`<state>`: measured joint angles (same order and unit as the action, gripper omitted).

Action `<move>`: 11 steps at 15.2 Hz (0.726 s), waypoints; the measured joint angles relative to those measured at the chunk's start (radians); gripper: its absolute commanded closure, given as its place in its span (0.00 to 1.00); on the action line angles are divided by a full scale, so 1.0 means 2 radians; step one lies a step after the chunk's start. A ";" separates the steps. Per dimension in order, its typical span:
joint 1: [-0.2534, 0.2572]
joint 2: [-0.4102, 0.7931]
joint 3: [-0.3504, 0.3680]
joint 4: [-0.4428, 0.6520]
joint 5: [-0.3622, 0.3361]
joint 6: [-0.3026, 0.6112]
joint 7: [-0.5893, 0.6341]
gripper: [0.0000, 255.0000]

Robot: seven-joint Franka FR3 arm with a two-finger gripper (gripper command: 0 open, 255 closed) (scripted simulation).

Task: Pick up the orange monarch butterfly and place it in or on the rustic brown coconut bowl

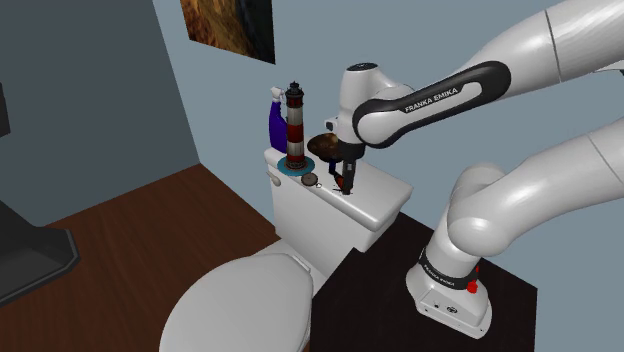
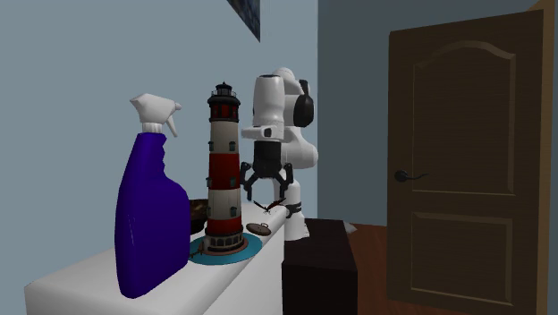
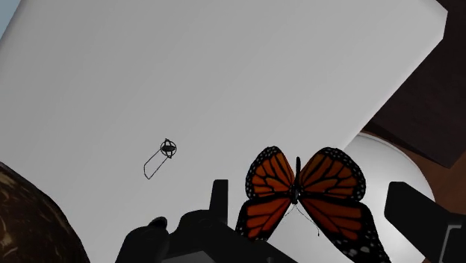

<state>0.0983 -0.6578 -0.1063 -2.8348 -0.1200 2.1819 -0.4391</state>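
Note:
The orange and black monarch butterfly (image 3: 278, 196) lies wings spread between the fingers of my gripper (image 3: 308, 187), near the edge of the white toilet tank lid (image 3: 224, 82). My fingers stand apart and do not touch it. From the side, the open gripper (image 2: 266, 192) hangs just above the thin butterfly (image 2: 262, 208). The dark brown coconut bowl (image 1: 325, 147) stands on the lid right behind the gripper (image 1: 348, 184), and its rough rim (image 3: 30, 224) is close beside my hand.
A red, white and black lighthouse model (image 1: 294, 125) and a blue spray bottle (image 1: 274, 122) stand at the lid's far end. A small round object (image 1: 310, 181) lies near the gripper. The toilet seat (image 1: 240, 300) is below; a brown door (image 2: 465, 170) stands beyond.

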 measured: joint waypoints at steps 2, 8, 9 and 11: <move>0.000 0.002 0.000 -0.002 0.000 0.004 0.000 0.00; 0.000 0.002 0.000 -0.003 0.000 0.005 0.000 1.00; 0.000 0.002 0.000 -0.003 0.000 0.005 0.000 1.00; 0.000 0.002 0.000 -0.003 0.000 0.005 0.000 1.00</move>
<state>0.0984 -0.6540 -0.1064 -2.8403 -0.1204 2.1925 -0.4383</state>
